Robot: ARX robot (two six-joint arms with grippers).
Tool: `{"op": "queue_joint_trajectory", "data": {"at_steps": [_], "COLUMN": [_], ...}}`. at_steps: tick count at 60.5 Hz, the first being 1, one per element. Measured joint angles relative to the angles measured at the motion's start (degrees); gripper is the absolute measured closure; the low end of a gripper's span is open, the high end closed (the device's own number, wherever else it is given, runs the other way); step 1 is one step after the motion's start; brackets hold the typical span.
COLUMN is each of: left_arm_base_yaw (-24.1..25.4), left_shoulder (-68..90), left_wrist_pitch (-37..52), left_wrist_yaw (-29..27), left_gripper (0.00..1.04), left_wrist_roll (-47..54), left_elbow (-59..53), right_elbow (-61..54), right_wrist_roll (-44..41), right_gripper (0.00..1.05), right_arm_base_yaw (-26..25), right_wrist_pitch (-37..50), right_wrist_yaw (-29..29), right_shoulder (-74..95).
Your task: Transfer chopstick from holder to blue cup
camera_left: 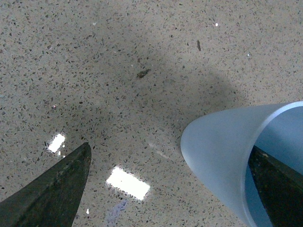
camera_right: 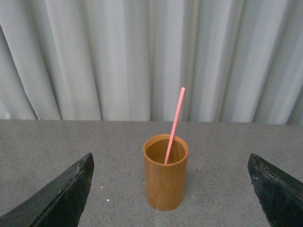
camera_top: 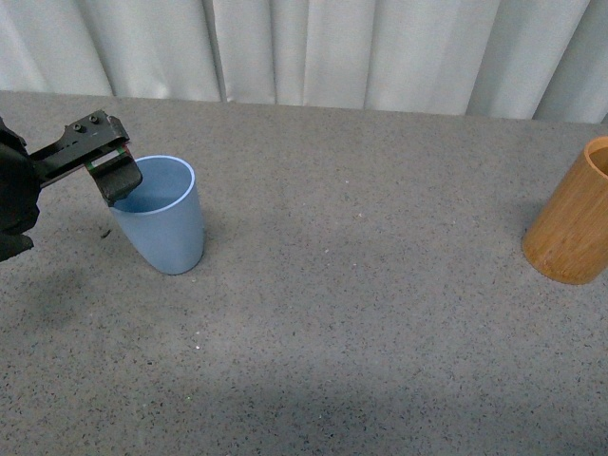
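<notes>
The blue cup [camera_top: 163, 220] stands upright at the left of the grey table. My left gripper [camera_top: 118, 179] is at the cup's near-left rim, open. In the left wrist view the cup [camera_left: 222, 156] has its wall between the jaws, one fingertip [camera_left: 274, 182] inside the cup and the other outside. The orange-brown holder [camera_top: 573, 226] stands at the table's right edge, partly cut off. In the right wrist view one pink chopstick [camera_right: 174, 124] leans inside the holder [camera_right: 165, 184]. My right gripper [camera_right: 170, 158] is open, facing the holder from a distance, with nothing between its fingers.
White curtains [camera_top: 313, 47] hang behind the table's far edge. The speckled grey tabletop [camera_top: 361, 285] stretches between cup and holder. The right arm does not show in the front view.
</notes>
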Motion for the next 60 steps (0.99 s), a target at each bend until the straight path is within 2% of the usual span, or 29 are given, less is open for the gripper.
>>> {"op": "queue_joint_trajectory", "data": {"at_steps": [19, 40, 49, 54, 60], "left_arm_base_yaw": [-0.96, -2.80, -4.72, -5.57, -6.80], "left_shoulder": [1.70, 1.84, 2.16, 2.16, 2.16], "left_wrist_pitch": [-0.63, 0.55, 1.27, 1.55, 1.81], "left_wrist_yaw": [-1.05, -0.37, 1.25, 2.32, 2.69], "left_gripper": [0.07, 0.57, 0.88, 0.99, 1.01], "left_wrist_roll": [1.62, 1.95, 2.05, 1.99, 1.84], "left_elbow": [1.01, 1.14, 1.20, 1.20, 1.20], "right_elbow": [0.00, 0.00, 0.00, 0.00, 0.00], "right_wrist_roll": [0.00, 0.00, 0.00, 0.00, 0.00], "right_gripper": [0.09, 0.09, 0.09, 0.09, 0.09], "right_arm_base_yaw": [0.00, 0.00, 0.00, 0.00, 0.00], "right_wrist_pitch": [0.00, 0.00, 0.00, 0.00, 0.00], "right_wrist_yaw": [0.00, 0.00, 0.00, 0.00, 0.00], "right_shoulder": [0.00, 0.00, 0.00, 0.00, 0.00]}}
